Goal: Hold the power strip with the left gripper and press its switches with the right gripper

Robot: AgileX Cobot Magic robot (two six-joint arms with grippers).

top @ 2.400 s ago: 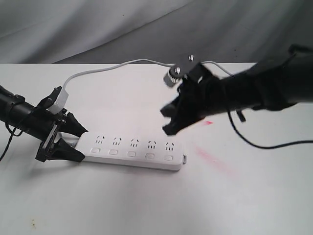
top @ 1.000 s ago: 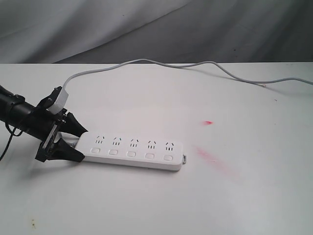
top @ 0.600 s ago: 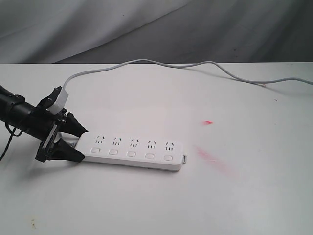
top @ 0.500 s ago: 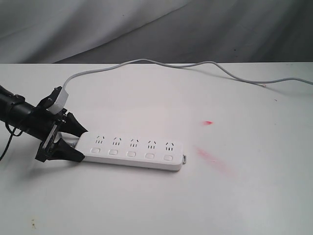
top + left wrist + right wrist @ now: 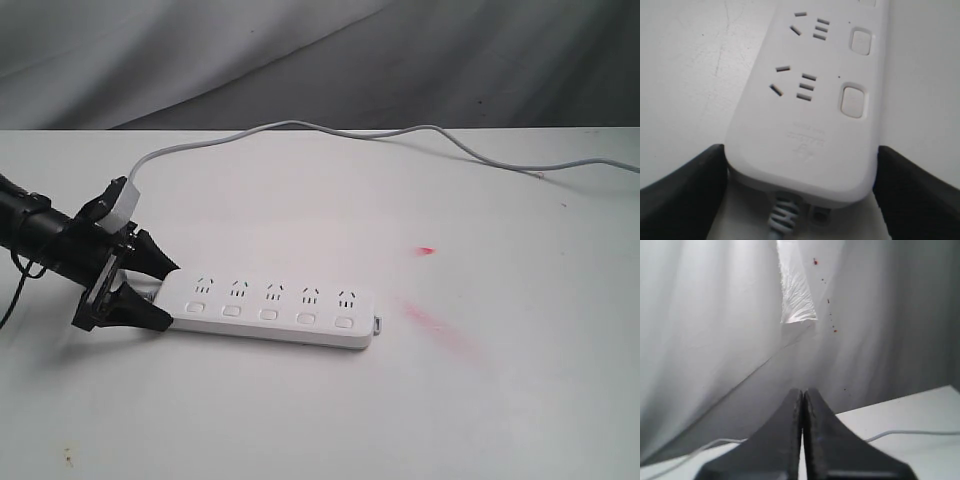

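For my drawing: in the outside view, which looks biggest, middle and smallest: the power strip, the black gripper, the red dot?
Largest first:
1. power strip
2. left gripper
3. red dot

White bench [image 5: 300, 420], a bit grubby, with a couple of red smears [image 5: 440, 325] on it. Wrinkly grey cloth backdrop [image 5: 300, 60] hangs behind, soft even light. The right wrist view shows a shiny strip of crinkled plastic on the cloth and tiny red specks [image 5: 815, 261].
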